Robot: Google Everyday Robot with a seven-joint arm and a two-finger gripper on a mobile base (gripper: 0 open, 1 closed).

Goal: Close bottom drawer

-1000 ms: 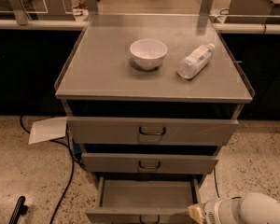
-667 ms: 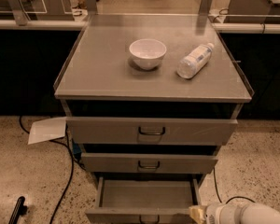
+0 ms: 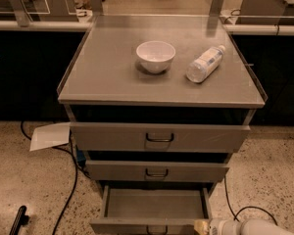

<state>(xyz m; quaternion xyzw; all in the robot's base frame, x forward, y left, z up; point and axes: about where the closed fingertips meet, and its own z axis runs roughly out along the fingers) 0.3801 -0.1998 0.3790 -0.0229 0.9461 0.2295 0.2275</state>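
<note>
Gripper (image 3: 202, 226) low at the open bottom drawer's (image 3: 154, 204) right front corner, probably for pushing inward, opening impossible to tell.

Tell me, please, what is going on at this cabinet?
The robot's gripper is low at the right end of the front panel of the bottom drawer. That drawer is pulled out, not yet closed. A white bowl and a plastic bottle on its side rest on the cabinet top.
</note>
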